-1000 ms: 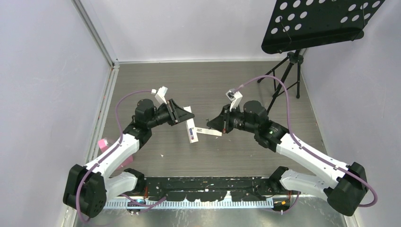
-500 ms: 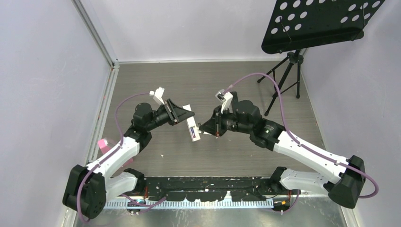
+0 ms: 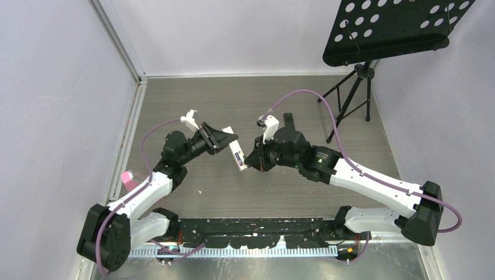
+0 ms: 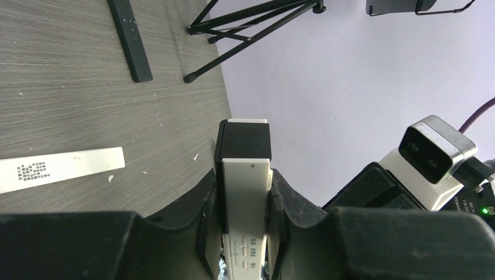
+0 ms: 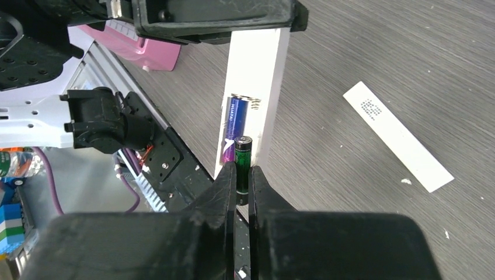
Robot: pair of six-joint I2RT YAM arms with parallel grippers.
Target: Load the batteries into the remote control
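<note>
My left gripper (image 3: 226, 140) (image 4: 245, 175) is shut on the white remote control (image 3: 237, 155) (image 4: 247, 233), held off the table with its black end pointing away from the wrist. In the right wrist view the remote (image 5: 268, 64) has its open compartment facing me, with a purple-blue battery (image 5: 234, 119) seated in it. My right gripper (image 3: 250, 163) (image 5: 241, 172) is shut on a green battery (image 5: 243, 153), whose tip is at the lower end of the compartment, beside the purple-blue cell.
A white battery cover strip (image 4: 58, 169) (image 5: 397, 137) lies on the wood-grain table. A black remote (image 4: 131, 38) lies further off near the tripod stand (image 3: 350, 99). A pink object (image 3: 127, 178) (image 5: 146, 49) sits by the left wall.
My right gripper has moved left with the green battery, up to the remote's compartment. My left gripper has tilted and drawn the remote slightly toward it.
</note>
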